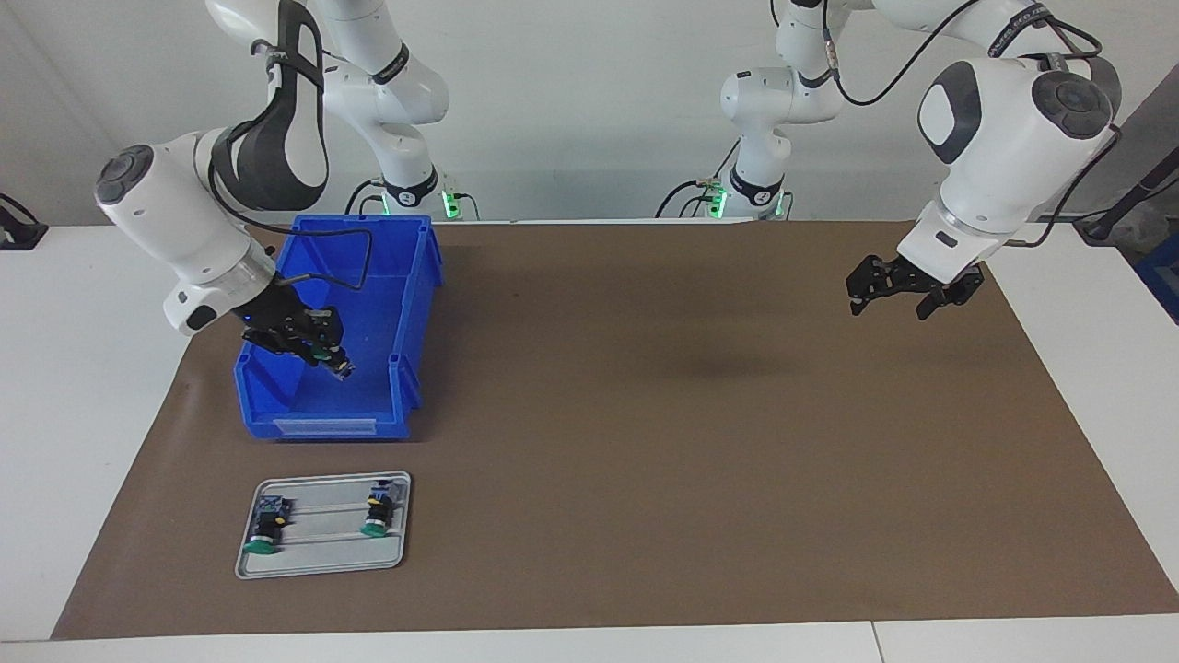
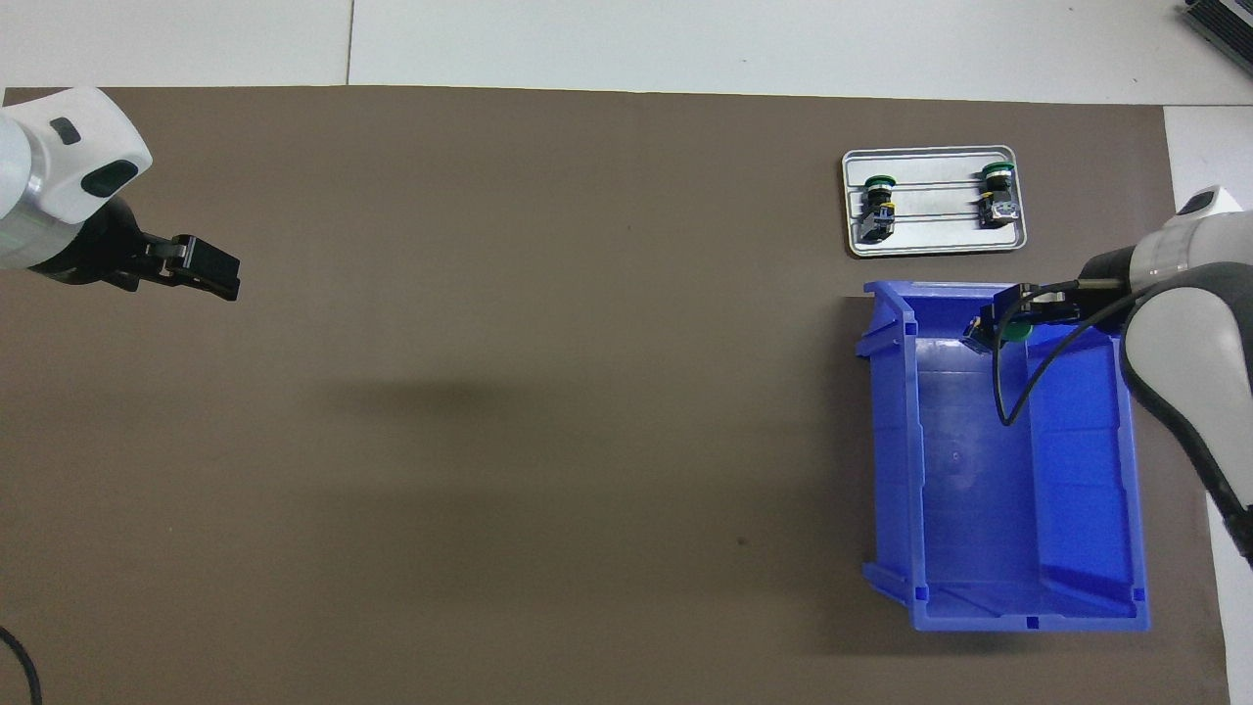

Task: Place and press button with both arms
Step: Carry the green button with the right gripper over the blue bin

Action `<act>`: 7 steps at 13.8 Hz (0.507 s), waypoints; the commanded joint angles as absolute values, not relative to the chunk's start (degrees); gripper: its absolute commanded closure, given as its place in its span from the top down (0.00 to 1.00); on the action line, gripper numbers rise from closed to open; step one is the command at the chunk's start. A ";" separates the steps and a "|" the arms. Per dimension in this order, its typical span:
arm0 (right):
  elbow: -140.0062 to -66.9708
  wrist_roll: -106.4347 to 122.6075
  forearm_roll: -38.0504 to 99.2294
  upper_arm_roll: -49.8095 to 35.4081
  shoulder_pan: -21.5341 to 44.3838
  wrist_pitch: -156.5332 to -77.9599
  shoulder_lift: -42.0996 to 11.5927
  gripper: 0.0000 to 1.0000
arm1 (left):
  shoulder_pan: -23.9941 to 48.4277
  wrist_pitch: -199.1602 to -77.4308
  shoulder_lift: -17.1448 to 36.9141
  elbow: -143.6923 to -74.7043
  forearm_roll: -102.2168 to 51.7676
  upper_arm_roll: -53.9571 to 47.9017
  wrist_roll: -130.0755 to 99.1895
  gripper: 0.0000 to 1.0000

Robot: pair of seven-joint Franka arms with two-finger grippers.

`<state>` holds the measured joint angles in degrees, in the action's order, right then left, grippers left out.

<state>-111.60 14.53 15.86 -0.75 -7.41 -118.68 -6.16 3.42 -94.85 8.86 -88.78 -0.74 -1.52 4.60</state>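
Hiding its button (image 2: 1016, 331), right end effector (image 1: 333, 362) overhangs bin (image 1: 276, 405).

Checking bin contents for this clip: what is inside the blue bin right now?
Only the right gripper, shut on a green-capped button over the blue bin. The visible floor holds nothing else; the patch under the gripper is covered.

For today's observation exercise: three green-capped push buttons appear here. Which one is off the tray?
The button gripped by the right gripper over the blue bin; the other two lie on the grey tray.
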 commanded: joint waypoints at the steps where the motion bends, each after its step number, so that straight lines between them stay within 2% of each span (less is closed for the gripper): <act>1: -116.54 18.72 17.93 -1.49 -8.35 -125.84 -5.70 0.00 | 3.08 -96.24 7.21 -90.62 -0.53 -1.49 5.54 1.00; 4: -116.98 23.80 17.84 -1.49 -8.09 -128.76 -8.87 0.00 | 3.08 -96.07 7.29 -88.51 -0.53 -1.49 5.54 1.00; 7: -118.38 23.99 17.84 -1.49 -7.91 -128.85 -9.23 0.00 | 3.08 -96.15 7.30 -87.10 -0.35 -1.49 5.54 1.00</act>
<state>-116.71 21.88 16.06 -1.06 -7.60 -127.42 -9.76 3.40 -95.60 7.94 -87.52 -0.73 -1.47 4.61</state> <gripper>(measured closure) 0.590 0.000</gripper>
